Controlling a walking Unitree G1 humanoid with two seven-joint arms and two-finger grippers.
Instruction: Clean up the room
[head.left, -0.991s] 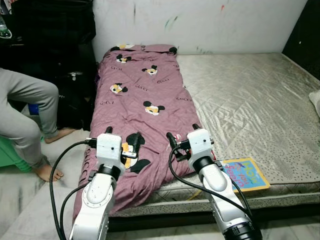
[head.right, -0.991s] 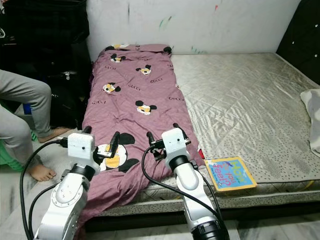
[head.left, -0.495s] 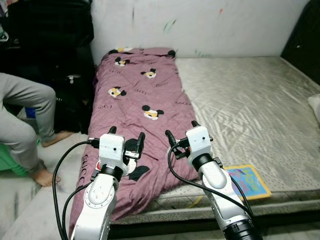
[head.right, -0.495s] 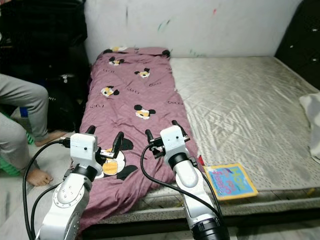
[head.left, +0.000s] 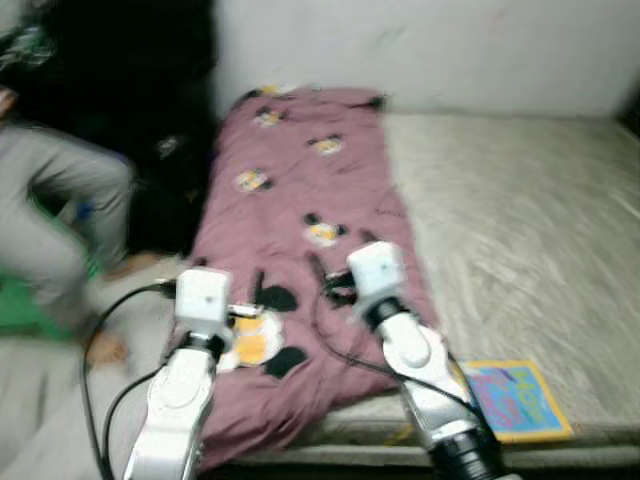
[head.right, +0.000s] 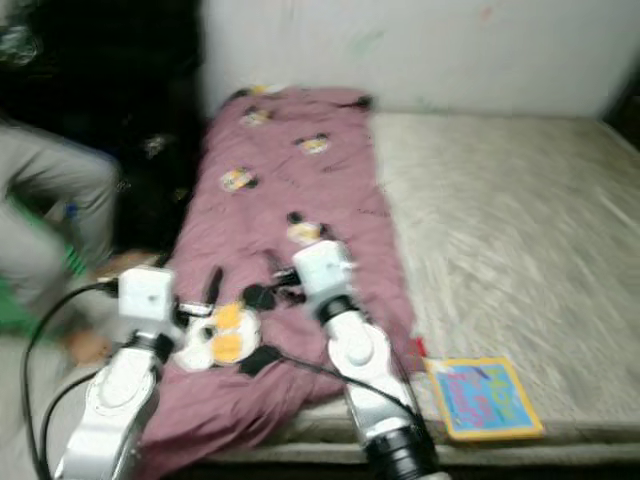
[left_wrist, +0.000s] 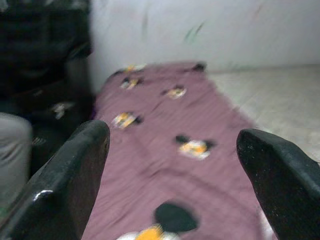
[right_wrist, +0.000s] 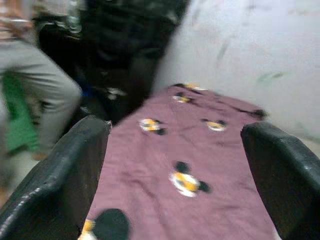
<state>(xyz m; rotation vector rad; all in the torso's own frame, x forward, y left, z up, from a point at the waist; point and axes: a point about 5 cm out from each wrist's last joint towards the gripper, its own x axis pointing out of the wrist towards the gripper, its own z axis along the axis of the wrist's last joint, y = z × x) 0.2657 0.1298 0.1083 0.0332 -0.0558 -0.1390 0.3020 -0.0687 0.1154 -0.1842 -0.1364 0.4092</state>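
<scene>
A mauve blanket (head.left: 300, 210) printed with cartoon mouse heads lies lengthwise along the left side of a bare grey mattress (head.left: 520, 230) and hangs over its near edge. My left gripper (head.left: 228, 275) is held open over the blanket's near end, with nothing between its fingers (left_wrist: 75, 175). Beside it my right gripper (head.left: 340, 255) is open too, above the blanket and empty. A colourful children's book (head.left: 512, 398) lies on the mattress's near edge, to the right of my right arm. All views are blurred.
A person in grey trousers (head.left: 60, 200) sits at the left of the bed, bare foot on the floor. Dark bags (head.left: 150, 110) are stacked against the white wall (head.left: 420, 50) behind them. Something green (head.left: 25, 305) stands by the person's legs.
The whole picture has shifted and blurred, so the camera has moved. Both grippers stay open above the near end of the blanket; the blanket and the book lie as before.
</scene>
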